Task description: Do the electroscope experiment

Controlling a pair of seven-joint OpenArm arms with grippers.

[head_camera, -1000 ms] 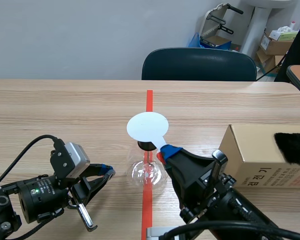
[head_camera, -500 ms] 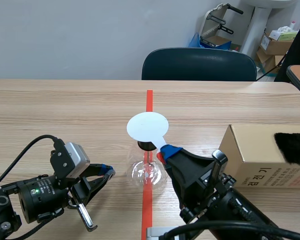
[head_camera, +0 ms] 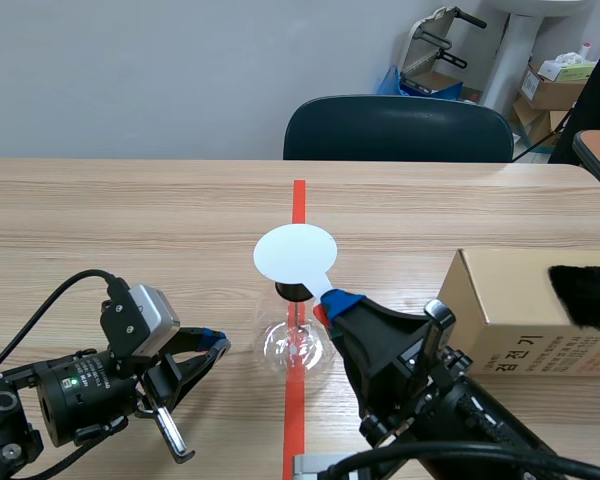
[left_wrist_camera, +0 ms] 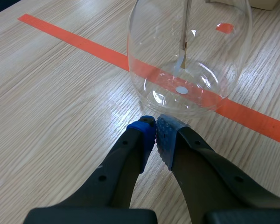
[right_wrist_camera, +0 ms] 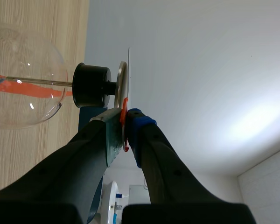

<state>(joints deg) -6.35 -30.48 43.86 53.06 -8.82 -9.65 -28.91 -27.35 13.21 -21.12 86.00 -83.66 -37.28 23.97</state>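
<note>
The left pincer [left_wrist_camera: 156,135], pads pressed together on nothing, sits low over the pale wooden bench [head_camera: 130,230], just before the clear round glass flask [head_camera: 297,347] standing on the tape line. The right pincer [right_wrist_camera: 126,117] pinches the handle of a white round paddle [right_wrist_camera: 124,108], held over the flask's metal top. A brown cardboard box [head_camera: 510,300] stands to the right.

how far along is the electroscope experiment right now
Done: the right gripper is shut on the handle of a white paddle. In hand: it holds the paddle over the flask's metal top. The leaf in the flask seems to stand out at an angle, so deflection shows. The left gripper sits shut and empty by the flask.
</note>
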